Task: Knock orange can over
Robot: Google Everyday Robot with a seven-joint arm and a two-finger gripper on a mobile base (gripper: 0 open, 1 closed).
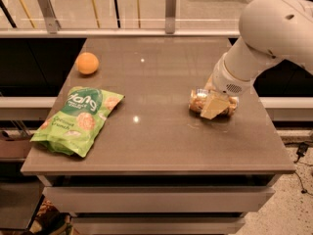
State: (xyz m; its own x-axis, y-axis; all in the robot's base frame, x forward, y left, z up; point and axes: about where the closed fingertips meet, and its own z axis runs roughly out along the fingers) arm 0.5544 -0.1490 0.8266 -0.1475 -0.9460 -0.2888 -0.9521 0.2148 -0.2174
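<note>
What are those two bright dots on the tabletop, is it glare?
Camera view: likely yes, two small glints of overhead light on the glossy table; soft shadow beneath the gripper, at the orange can on the right.

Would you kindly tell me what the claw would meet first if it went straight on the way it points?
Probably the orange can, lying on its side right at the claw, then the table; depth is unclear.

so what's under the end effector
The can lies on its side on the table, under the end effector at the right. Its middle is covered.
</note>
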